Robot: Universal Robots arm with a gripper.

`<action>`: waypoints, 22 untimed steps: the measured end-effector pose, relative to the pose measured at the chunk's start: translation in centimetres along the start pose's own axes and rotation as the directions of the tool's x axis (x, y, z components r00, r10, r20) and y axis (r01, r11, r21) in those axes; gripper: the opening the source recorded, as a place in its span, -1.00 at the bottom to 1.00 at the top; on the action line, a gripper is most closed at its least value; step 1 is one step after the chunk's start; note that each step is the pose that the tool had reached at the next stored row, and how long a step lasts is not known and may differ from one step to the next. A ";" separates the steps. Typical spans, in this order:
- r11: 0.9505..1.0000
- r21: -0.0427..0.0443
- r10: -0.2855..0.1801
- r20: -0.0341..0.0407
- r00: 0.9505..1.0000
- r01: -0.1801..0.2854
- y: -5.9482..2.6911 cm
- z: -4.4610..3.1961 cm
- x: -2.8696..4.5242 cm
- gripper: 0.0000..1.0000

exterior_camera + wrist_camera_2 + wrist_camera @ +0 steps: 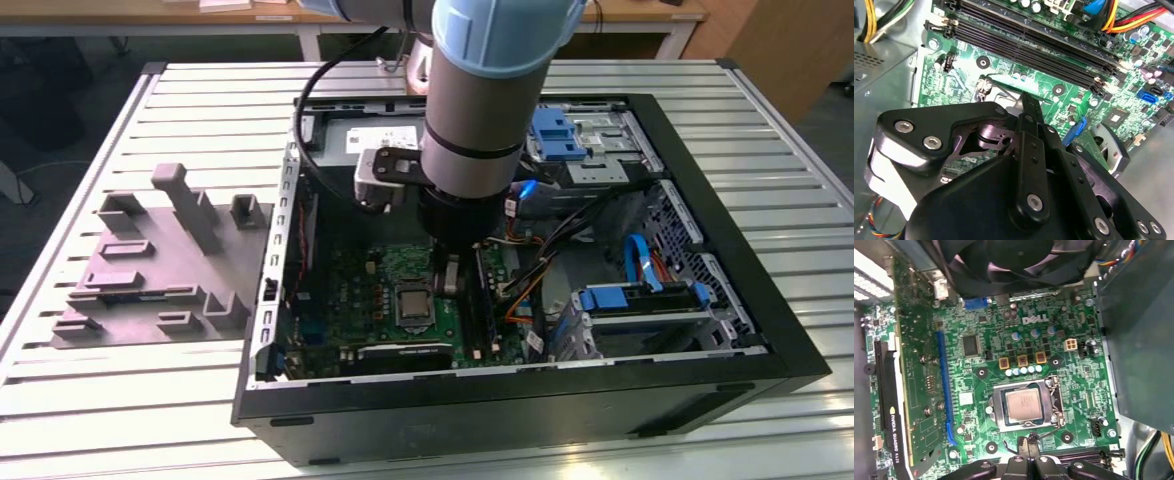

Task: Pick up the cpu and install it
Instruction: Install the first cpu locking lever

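The cpu (1024, 406), a flat silvery-grey square chip, lies level in the metal-framed socket (996, 410) on the green motherboard (1004, 340), edges parallel to the frame. The black end effector (1028, 446) hovers just beside it, fingers together, empty.

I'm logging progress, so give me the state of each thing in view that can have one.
cpu: seated flat in the socket, nothing holding it.
socket: frame around the cpu.
hand: beside the socket, over the motherboard.
computer case: lying open on the table.
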State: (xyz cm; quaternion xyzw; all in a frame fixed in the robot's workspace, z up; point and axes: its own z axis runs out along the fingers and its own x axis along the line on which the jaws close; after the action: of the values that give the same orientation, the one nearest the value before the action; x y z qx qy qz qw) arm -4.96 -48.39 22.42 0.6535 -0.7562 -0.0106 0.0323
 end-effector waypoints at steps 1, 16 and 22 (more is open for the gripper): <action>1.000 0.000 -0.010 -0.001 1.000 0.010 -0.01 0.05 0.03 -0.79; 0.994 0.004 -0.106 -0.006 0.994 0.106 -0.09 1.13 0.51 -0.79; 0.991 0.015 -0.130 -0.008 0.992 0.130 0.00 1.48 0.68 -0.79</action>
State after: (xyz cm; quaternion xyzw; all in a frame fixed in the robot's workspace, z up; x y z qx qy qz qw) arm -5.16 -49.10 20.97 0.7015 -0.7120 -0.0045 0.0289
